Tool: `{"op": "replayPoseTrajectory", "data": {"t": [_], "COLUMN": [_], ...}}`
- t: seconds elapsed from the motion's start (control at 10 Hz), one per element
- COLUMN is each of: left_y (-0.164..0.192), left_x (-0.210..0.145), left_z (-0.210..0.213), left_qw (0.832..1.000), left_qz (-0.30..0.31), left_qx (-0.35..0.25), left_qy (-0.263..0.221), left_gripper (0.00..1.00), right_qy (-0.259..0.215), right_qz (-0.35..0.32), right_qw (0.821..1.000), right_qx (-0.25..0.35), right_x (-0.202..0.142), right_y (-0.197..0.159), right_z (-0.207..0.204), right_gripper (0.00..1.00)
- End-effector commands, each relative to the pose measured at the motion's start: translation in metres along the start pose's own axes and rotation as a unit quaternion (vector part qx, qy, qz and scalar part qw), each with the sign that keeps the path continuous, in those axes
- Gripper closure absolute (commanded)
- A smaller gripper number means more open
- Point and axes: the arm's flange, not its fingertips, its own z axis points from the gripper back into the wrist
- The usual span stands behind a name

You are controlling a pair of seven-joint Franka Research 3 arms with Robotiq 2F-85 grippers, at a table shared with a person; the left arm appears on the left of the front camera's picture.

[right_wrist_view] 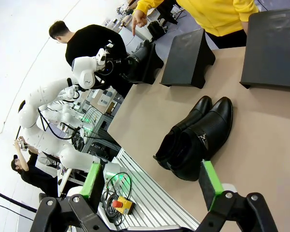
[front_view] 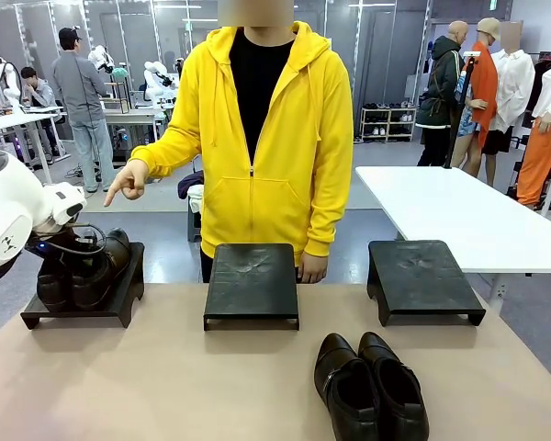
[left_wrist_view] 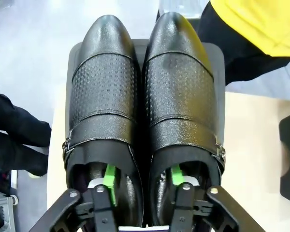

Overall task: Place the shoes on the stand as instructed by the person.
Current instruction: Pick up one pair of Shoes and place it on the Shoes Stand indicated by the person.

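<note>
Right gripper (right_wrist_view: 150,182) spread wide, empty, high above beige tabletop (front_view: 165,386). Glossy black buckled leather shoe pair (front_view: 372,390) waits at 6 o'clock. Left gripper (left_wrist_view: 142,180) has one finger inside each textured dark leather shoe (left_wrist_view: 104,96), straddling their inner walls, on black low stand (front_view: 129,276) at 10 o'clock, where yellow-hooded person's hand (front_view: 127,181) points; clamped or loose, cannot tell. Busy lab beyond.
</note>
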Motion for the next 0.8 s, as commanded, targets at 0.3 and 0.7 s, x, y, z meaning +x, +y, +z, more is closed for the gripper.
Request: {"op": "replayPoseTrajectory", "data": {"t": [0.3, 0.7], "left_y": [-0.002, -0.001], "left_x": [0.004, 0.003], "left_z": [0.013, 0.008], "left_qw": [1.000, 1.000], "left_qz": [-0.003, -0.001], "left_qx": [0.010, 0.000], "left_qy": [0.000, -0.006], "left_gripper": [0.08, 0.00], "right_qy": [-0.005, -0.005], "right_qz": [0.009, 0.009], "right_qw": [1.000, 1.000], "right_qx": [0.006, 0.006], "right_x": [0.001, 0.001], "right_y": [0.001, 0.001], "right_z": [0.001, 0.001], "right_gripper": [0.00, 0.00]}}
